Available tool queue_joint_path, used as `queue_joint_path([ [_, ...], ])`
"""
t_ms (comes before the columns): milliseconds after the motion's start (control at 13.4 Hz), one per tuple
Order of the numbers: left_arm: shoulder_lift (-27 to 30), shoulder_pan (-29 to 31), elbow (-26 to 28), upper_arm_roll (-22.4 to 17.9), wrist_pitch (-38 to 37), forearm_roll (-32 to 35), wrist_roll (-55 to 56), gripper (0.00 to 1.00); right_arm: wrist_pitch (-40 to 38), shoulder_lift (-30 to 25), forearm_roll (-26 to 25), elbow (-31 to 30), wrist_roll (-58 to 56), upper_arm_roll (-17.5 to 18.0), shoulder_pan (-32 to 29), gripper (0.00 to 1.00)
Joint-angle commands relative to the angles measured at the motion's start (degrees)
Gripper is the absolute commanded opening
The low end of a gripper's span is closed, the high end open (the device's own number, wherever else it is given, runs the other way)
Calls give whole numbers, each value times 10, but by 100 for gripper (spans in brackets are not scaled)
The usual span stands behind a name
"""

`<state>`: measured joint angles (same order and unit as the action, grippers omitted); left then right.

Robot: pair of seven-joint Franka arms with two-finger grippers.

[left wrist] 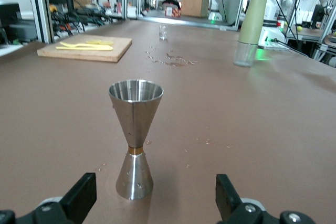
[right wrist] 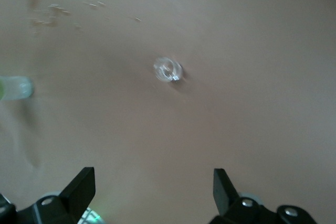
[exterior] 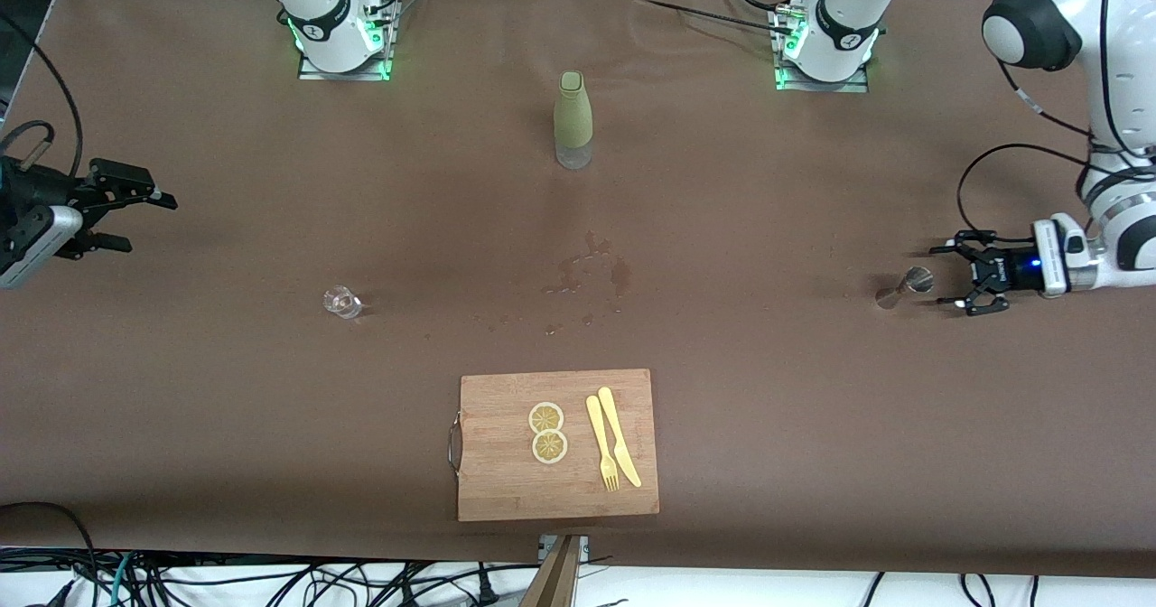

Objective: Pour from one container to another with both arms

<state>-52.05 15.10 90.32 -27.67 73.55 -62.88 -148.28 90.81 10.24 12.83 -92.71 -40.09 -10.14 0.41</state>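
Note:
The tiny clear glass cup (exterior: 343, 302) stands on the brown table toward the right arm's end; it also shows small in the right wrist view (right wrist: 168, 70) and in the left wrist view (left wrist: 163, 32). My right gripper (exterior: 149, 223) hangs open and empty over the table's edge, well apart from the cup (right wrist: 152, 187). The steel hourglass jigger (exterior: 905, 286) stands upright toward the left arm's end. My left gripper (exterior: 942, 275) is low and level beside it, open, with the jigger (left wrist: 135, 135) just ahead of its fingertips and untouched (left wrist: 156, 195).
A tall olive-green bottle (exterior: 573, 119) stands mid-table near the bases. A wooden cutting board (exterior: 557, 490) with lemon slices, a yellow fork and a yellow knife lies near the front camera. Wet spots (exterior: 587, 273) mark the cloth between board and bottle.

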Motion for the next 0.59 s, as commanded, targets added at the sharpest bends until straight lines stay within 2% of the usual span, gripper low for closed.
queue_joint_path([
  [0,79,-2,7,-1,28,75,93,100,5,-37,-101,-27,160,60,-1,100],
  [74,112,-2,13,-1,49,95,136,100,11,-37,-126,-48,238,70,-1,100],
  [223,186,-7,19,6,81,182,266,100,16,-85,-141,-81,358,86,-3,100],
  [520,313,-18,49,46,118,306,504,100,29,-126,-140,-94,402,84,-13,100],
])
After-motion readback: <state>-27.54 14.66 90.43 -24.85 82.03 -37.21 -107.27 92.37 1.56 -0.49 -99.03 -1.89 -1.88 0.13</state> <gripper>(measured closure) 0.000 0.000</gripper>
